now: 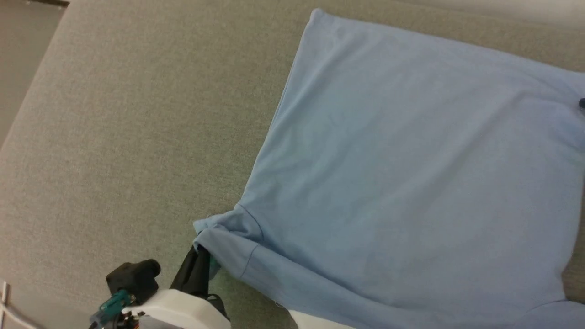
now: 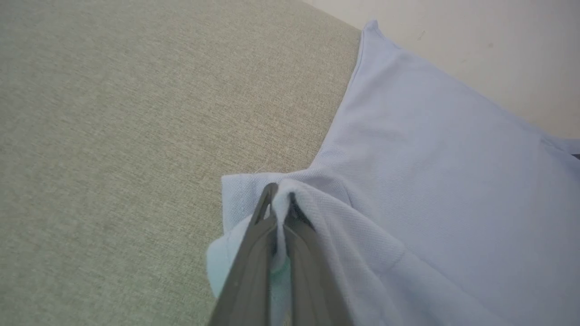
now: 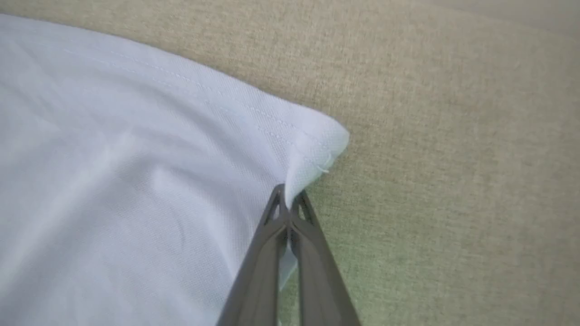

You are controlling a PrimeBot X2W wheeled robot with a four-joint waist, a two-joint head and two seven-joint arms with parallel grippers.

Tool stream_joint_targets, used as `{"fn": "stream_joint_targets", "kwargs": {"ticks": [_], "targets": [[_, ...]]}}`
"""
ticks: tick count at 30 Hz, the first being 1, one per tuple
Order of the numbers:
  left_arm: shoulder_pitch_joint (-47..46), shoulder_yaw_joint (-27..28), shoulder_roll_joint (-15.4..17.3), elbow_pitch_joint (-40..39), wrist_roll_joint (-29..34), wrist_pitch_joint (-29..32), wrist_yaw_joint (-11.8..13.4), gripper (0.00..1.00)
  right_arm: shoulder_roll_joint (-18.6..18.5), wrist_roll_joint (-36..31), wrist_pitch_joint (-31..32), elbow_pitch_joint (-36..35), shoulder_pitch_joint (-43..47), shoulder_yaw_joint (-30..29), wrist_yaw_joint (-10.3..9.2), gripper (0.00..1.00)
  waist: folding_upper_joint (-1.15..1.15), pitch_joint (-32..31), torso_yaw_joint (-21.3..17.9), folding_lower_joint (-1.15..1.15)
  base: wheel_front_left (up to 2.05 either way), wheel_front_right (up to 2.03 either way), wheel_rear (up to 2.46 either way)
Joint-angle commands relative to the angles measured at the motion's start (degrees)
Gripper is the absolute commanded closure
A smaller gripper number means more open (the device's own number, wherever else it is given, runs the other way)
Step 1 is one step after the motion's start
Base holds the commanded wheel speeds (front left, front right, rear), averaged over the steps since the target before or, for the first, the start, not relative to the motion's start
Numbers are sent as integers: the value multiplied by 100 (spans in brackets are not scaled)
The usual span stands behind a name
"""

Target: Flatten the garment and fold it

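Note:
The garment (image 1: 402,183), a light-blue shirt, lies spread over the right half of a grey-beige fabric surface (image 1: 128,137). Its sleeve end (image 1: 219,228) bunches at the lower middle. There my left gripper (image 1: 201,250) is shut on the sleeve fabric; in the left wrist view the left gripper (image 2: 280,195) pinches a fold of the garment (image 2: 430,181) between its dark fingers. In the right wrist view my right gripper (image 3: 286,195) is shut on the fabric just below a hemmed corner (image 3: 326,140) of the garment (image 3: 113,181).
The grey-beige fabric surface stretches bare to the left of the shirt. Its left edge (image 1: 32,96) runs diagonally at the upper left, with floor beyond. A pale wall (image 2: 476,50) rises behind the surface's far edge.

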Motion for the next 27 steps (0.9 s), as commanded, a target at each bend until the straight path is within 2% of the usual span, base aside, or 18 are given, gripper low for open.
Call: {"fn": "stream_joint_targets", "kwargs": {"ticks": [1, 8, 11, 15, 18, 22, 27], "targets": [[75, 54, 61, 30, -37, 10, 32, 100, -79, -27, -83, -118, 110, 112, -3, 100, 0, -462, -246, -1, 0, 0, 0], [523, 429, 366, 99, -273, 37, 193, 100, -552, 295, -354, -1332, 612, 850, -3, 100, 0, -1147, -783, -1, 0, 0, 0], [798, 593, 445, 46, -374, 23, 337, 100, -849, 537, -260, -1998, 1160, 1156, -3, 100, 0, -1395, -1095, -1, 0, 0, 0], [1149, 793, 563, -61, -501, 28, 492, 100, -1216, 833, -15, -2850, 2151, 1228, -3, 100, 0, -1612, -1551, -1, 0, 0, 0], [1371, 965, 669, -100, -598, 27, 568, 100, -1344, 971, 186, -3391, 3047, 1013, -3, 100, 0, -1702, -1896, -1, 0, 0, 0], [1620, 1209, 790, -139, -722, 1, 644, 100, -1326, 1054, 420, -4004, 4303, 531, -3, 100, 0, -1729, -2319, -1, 0, 0, 0], [1785, 1382, 918, -196, -802, 32, 714, 100, -907, 1027, 754, -4748, 5902, -364, -3, 100, 0, -1676, -2648, -1, 0, 0, 0]]}}
